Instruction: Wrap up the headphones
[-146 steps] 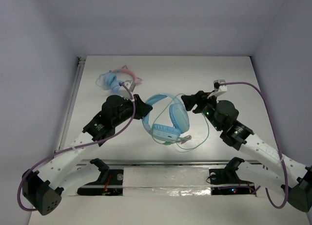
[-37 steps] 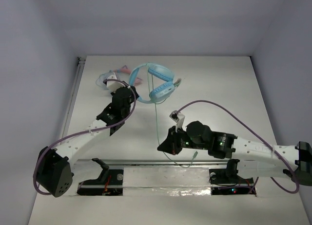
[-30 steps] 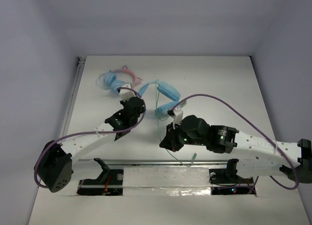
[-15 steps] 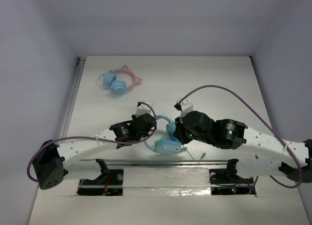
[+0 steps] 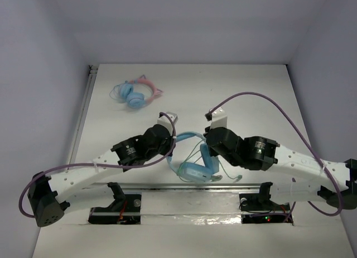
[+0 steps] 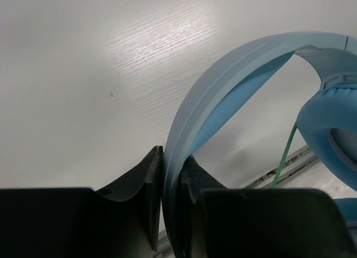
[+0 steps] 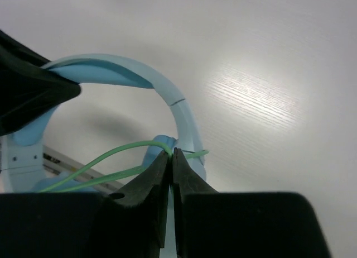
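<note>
**Held by band and cable near the front rail**

Clamped at the padded band of the headphones (image 5: 195,172) by the left gripper (image 6: 172,157), fingers pressed tight on the thin arc. Pinched on the pale-green cable (image 7: 111,153) by the right gripper (image 7: 171,153), fingers all but touching. Placed between both arms, close to the rail (image 5: 167,186) at the near edge of the table (image 5: 251,90). Arched with crown toward the far side, ear cups toward the rail, long axis roughly far-to-near. Resting or lifted: cannot tell. Well apart at far left, smaller blue-and-pink headphones (image 5: 135,93).
</note>
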Controlling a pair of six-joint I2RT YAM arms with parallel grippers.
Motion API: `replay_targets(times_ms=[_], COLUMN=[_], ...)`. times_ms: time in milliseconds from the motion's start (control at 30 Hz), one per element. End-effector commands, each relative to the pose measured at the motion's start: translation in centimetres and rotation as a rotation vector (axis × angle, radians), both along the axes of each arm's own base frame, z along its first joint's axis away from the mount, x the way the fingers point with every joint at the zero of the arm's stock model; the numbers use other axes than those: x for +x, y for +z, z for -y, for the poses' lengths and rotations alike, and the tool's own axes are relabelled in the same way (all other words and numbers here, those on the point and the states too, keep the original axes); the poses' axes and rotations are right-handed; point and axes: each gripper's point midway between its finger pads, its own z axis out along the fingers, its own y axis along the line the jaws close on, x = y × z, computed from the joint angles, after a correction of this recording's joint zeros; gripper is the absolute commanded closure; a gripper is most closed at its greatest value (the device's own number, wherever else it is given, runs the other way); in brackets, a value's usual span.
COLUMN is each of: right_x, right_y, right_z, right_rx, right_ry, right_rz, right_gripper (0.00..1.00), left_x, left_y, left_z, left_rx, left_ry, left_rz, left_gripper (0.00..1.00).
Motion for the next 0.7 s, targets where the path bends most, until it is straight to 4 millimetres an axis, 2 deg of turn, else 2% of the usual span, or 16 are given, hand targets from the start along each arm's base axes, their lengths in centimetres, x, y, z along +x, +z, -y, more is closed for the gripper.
replay_targets(times_ms=[0, 100, 200, 267, 300, 367, 400, 467, 533, 567, 667], right_x=[3.5, 4.5, 4.9, 5.8, 6.1, 7.0, 7.2, 7.3, 7.4, 7.4, 7.4], right_y=[2.1, 1.5, 1.7, 1.4, 1.5, 0.6, 0.7, 0.1, 0.3, -0.4, -0.3], right_z=[3.0, 3.8, 3.9, 5.0, 4.5, 5.0, 4.0, 3.7, 2.3, 2.4, 1.2], right_rx=[0.022, 0.017, 0.050, 0.065, 0.106, 0.132, 0.186, 0.227, 0.316, 0.333, 0.436], right_ry=[-0.209, -0.260, -0.274, -0.311, -0.290, -0.302, -0.273, -0.258, -0.214, -0.214, -0.182], right_rz=[0.141, 0.148, 0.153, 0.153, 0.140, 0.122, 0.116, 0.108, 0.100, 0.091, 0.085], right_gripper=[0.87, 0.78, 0.75, 0.73, 0.73, 0.73, 0.73, 0.73, 0.73, 0.73, 0.74], left_x=[-0.5, -0.1, 0.4, 0.9, 0.6, 0.8, 0.4, 0.4, 0.1, 0.1, 0.8], left_y=[4.4, 5.1, 5.0, 5.1, 5.1, 5.8, 6.1, 6.8, 7.4, 7.9, 10.1], left_z=[1.6, 1.4, 1.0, 0.9, 1.0, 1.5, 1.8, 2.2, 2.5, 2.6, 2.4], left_rx=[-0.127, -0.117, -0.089, -0.105, -0.121, -0.168, -0.208, -0.252, -0.288, -0.302, -0.358], left_ry=[-0.092, -0.102, -0.092, -0.083, -0.100, -0.114, -0.151, -0.171, -0.194, -0.194, -0.167], left_rz=[0.039, 0.049, 0.056, 0.058, 0.048, 0.058, 0.041, 0.046, 0.038, 0.046, 0.085], left_gripper=[1.00, 1.00, 1.00, 1.00, 1.00, 1.00, 1.00, 1.00, 1.00, 1.00, 1.00])
